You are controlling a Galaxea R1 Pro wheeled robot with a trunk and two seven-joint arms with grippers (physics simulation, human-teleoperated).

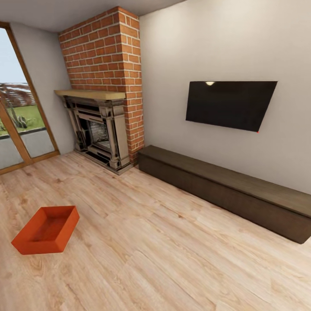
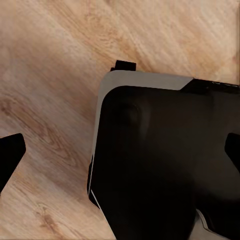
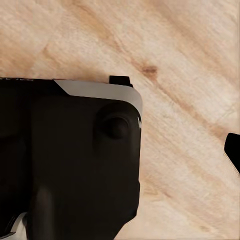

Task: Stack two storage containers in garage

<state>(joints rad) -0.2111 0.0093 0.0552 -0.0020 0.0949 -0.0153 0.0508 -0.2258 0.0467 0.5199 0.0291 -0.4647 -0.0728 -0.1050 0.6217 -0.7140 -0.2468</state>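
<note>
I'm looking across the living room with one storage container [image 1: 46, 229] sitting on the wood plank floor [image 1: 172, 250], near left of frame, open side up, empty, well apart from the brick fireplace [image 1: 101, 86] and the long low cabinet [image 1: 229, 190] under the wall TV [image 1: 231, 103]. I'm seeing just this one bin here. Step in hand, as I read it: approaching for the pickup. I'm planning to turn the base left and close in square to the bin's long side, stopping short so both arms can reach opposite walls; the walls are thin, so I'm judging a two-sided squeeze or rim pinch is safer than a one-arm grab. The head view gives me room layout and bin pose. The wrist views are both pointing down at floor planks and the robot's dark base [image 2: 165, 160]. Left gripper [image 2: 120, 155]: fingertips sitting at opposite frame edges, so spread wide, holding nothing. Right gripper: one fingertip [image 3: 233, 150] visible, I can't tell its state.
</note>
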